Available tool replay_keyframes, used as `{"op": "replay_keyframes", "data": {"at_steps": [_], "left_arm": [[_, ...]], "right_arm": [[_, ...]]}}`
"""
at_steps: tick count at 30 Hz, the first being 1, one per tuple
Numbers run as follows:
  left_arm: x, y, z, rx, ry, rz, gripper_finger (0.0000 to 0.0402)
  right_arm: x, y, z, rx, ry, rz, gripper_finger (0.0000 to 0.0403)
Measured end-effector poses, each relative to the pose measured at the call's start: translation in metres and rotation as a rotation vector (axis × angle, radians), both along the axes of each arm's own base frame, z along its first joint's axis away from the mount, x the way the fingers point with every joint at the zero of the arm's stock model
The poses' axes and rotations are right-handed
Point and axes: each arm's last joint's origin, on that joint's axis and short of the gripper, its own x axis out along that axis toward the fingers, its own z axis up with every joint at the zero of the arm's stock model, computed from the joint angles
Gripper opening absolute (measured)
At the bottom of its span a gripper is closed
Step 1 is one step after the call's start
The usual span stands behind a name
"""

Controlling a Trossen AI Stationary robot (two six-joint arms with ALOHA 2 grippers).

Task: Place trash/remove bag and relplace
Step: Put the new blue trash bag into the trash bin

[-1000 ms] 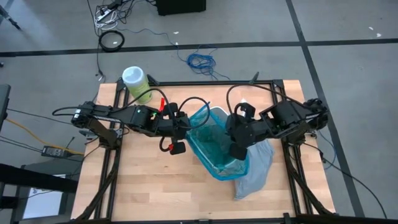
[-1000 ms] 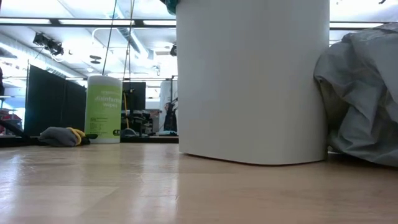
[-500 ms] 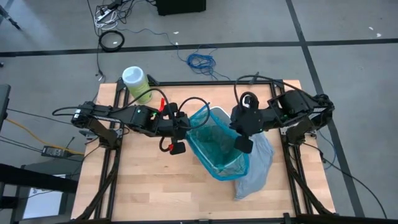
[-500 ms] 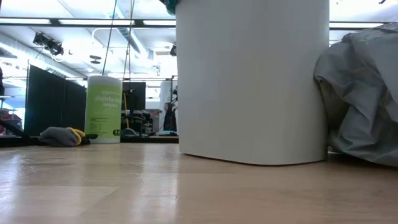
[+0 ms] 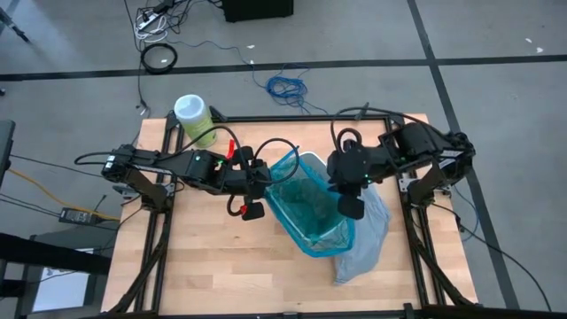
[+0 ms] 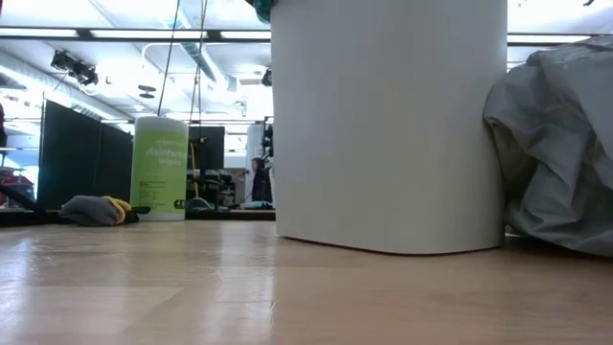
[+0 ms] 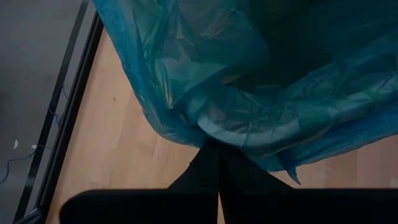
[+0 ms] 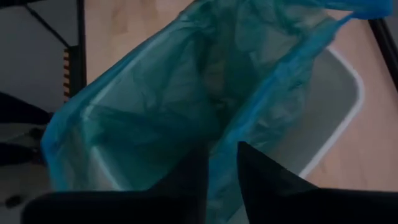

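Over the bin's right rim, the right gripper, pinching the teal bag, has barely moved. Left gripper stays clamped on its left edge. Crumpled grey bag lies right of the bin.

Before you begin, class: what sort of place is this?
Probably a robotics lab or workshop. The wooden table stands on bare grey floor with loose cables behind it, and the low view shows dark partitions and ceiling lights in an open room.
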Motion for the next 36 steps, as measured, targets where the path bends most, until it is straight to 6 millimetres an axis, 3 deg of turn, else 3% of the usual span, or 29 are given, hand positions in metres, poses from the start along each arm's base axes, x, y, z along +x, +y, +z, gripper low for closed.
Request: {"op": "replay_keyframes", "data": {"at_steps": [10, 17, 20, 27, 36], "left_arm": [[0.000, 0.000, 0.000, 0.000, 0.000, 0.000, 0.0001], [0.000, 0.000, 0.000, -0.001, -0.005, 0.000, 0.0001], [0.000, 0.000, 0.000, -0.002, -0.005, 0.000, 0.0001], [0.000, 0.000, 0.000, -0.002, -0.006, 0.000, 0.0001], [0.000, 0.000, 0.000, -0.002, -0.006, 0.000, 0.0001]], "right_arm": [[0.007, -0.006, -0.006, 0.022, 0.030, -0.021, 0.0164], [0.015, -0.003, -0.029, 0.043, 0.127, -0.072, 0.0183], [0.018, -0.006, -0.035, 0.050, 0.146, -0.129, 0.0151], [0.006, -0.010, -0.025, 0.030, 0.101, -0.141, 0.0013], [-0.022, -0.018, -0.004, -0.027, -0.018, -0.233, 0.0009]]}}
